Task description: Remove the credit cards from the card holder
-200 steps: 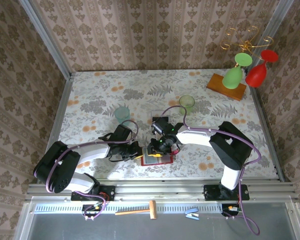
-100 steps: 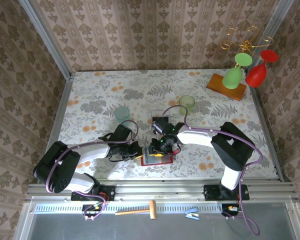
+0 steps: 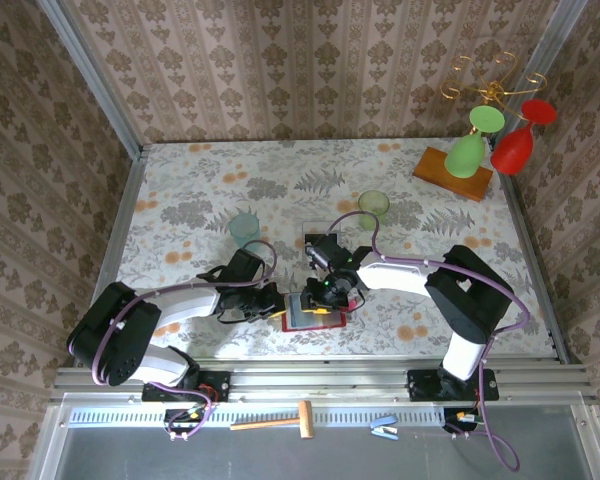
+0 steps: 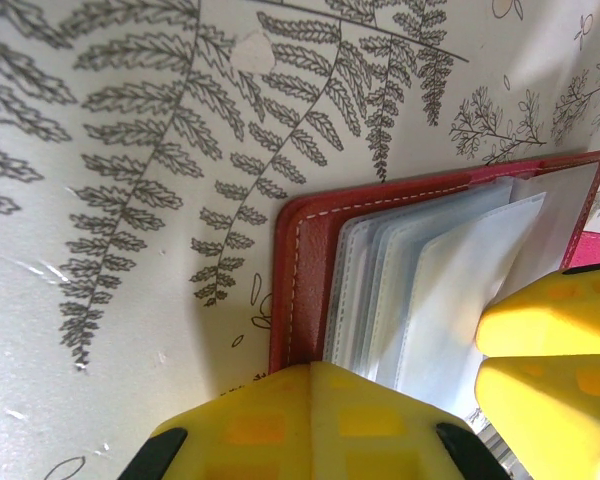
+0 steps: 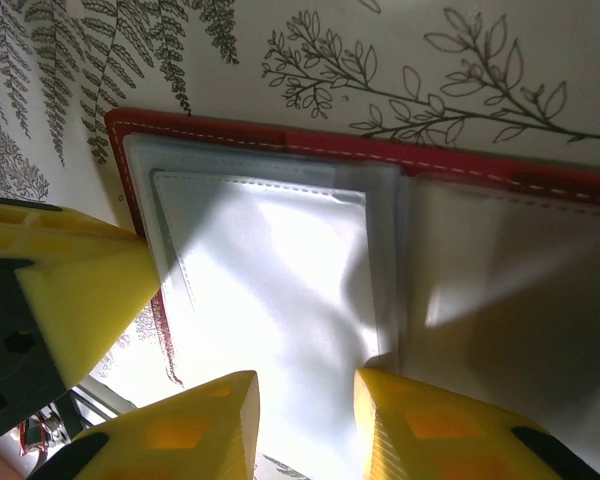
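Card holder point(image 3: 315, 313) lies open and flat near the front edge of the surface point(image 3: 180, 200), hemmed in by both arms! Left fingers point(image 4: 250, 425) are clenched together, their tip down on the holder's red border. Right fingers point(image 5: 435, 420) stand a narrow gap apart at the lower edge of the top clear sleeve point(image 5: 270, 270), one pad to either side of it, not clamped. Since a second ago the right arm's elbow has slid a touch to the right and its fingers have crept in over the sleeves; the holder hasn't budged. Glare washes the sleeves white, so any credit cards inside can't be made out, and the fingers cut off the holder's near side. Farther back stand a teal cup point(image 3: 245, 228) and a green cup point(image 3: 373, 205), well apart from the action. At the far right is a wooden stand point(image 3: 450, 170), with a green glass point(image 3: 468, 150) and a red glass point(image 3: 513, 148) by it.
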Tool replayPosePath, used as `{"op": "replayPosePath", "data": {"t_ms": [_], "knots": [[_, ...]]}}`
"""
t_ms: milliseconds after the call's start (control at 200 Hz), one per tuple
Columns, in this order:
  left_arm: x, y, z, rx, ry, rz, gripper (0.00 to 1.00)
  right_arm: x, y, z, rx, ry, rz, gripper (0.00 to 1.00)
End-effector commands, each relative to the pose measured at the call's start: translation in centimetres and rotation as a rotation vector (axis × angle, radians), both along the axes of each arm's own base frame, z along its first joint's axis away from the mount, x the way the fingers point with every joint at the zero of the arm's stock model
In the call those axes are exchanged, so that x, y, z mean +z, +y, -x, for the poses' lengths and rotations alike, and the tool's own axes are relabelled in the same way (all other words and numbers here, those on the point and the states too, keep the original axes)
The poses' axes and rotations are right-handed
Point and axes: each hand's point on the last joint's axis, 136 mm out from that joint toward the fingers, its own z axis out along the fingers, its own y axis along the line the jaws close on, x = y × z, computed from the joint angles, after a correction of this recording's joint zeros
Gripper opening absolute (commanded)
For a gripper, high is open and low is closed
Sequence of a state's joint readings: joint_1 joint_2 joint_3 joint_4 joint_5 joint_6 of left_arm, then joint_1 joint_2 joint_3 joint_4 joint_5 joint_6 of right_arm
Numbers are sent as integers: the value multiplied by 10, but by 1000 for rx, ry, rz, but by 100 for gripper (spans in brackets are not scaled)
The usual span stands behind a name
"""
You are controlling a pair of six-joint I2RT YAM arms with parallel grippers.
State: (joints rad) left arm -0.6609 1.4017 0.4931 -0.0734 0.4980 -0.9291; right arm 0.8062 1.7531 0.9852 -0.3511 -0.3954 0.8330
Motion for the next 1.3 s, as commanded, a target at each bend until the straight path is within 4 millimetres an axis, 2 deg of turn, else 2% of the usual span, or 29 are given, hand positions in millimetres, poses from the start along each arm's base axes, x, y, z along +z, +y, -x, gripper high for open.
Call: {"op": "replayPosePath", "data": {"t_ms": [0, 240, 515, 625, 770, 970, 1295], "knots": [[-6, 4, 3, -17, 14, -38, 8, -5, -15, 3, -3, -2, 49, 33], [3, 2, 0, -17, -2, -40, 8, -6, -17, 2, -16, -6, 40, 33], [34, -3, -9, -12, -48, -13, 9, -7, -17, 2, -42, 4, -23, 32], [44, -9, -12, -5, -51, 20, 12, -10, -17, 2, -56, 14, -46, 32], [51, -19, -15, 5, -53, 71, 20, -11, -18, 1, -74, 22, -75, 32], [50, -31, -15, -2, -42, 100, 28, -13, -19, -2, -97, 37, -112, 32], [33, -45, -8, -31, -1, 100, 29, -15, -19, -1, -104, 49, -126, 32]]}}
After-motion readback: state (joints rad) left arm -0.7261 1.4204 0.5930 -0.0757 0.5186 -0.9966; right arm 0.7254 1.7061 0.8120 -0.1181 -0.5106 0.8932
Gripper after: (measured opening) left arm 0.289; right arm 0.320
